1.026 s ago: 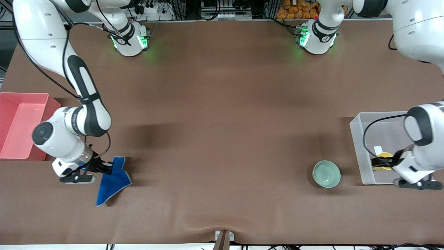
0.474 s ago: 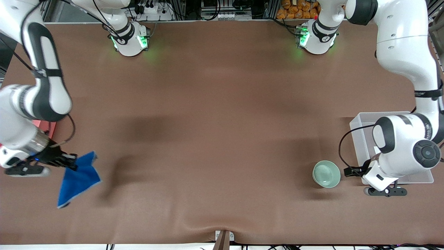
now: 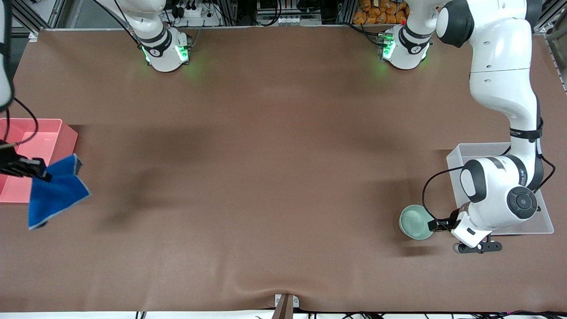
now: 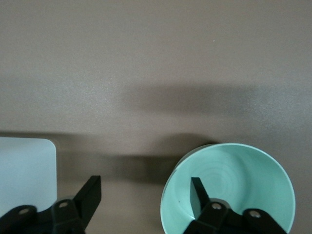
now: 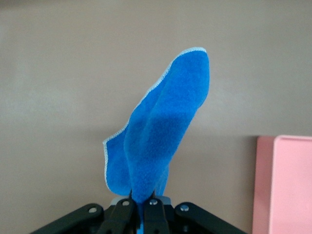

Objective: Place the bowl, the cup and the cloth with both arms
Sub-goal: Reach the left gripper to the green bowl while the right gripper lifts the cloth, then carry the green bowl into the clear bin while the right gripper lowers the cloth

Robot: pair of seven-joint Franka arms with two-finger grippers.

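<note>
the right gripper [image 5: 141,207] has its jaws clamped on a bunched corner of the blue cloth [image 3: 55,190], which hangs in the air over the edge of the pink bin [image 3: 26,133] at the right arm's end of the desk [image 3: 274,146], about nine o'clock in the front view. the left gripper [image 4: 144,197] sits low at the mint-green bowl [image 3: 414,223], near four o'clock in that view, its jaws spread wide: one finger is inside the bowl, the other outside over the bare desk, so they straddle the rim. the bowl stands on the desk just beside the clear bin [image 3: 454,161]. the yellow cup cannot be seen now; the left arm hides most of the clear bin.

the steps in hand look like carrying the cloth to the pink bin and grasping the bowl. next, the right arm would need to bring the cloth fully over the bin before letting go; the left would need to pinch the rim squarely, since the glossy wall may slip.

half a second ago the cloth hung nearer the front camera, clear of the pink bin, and the left gripper was beside the bowl, not yet across its rim.
</note>
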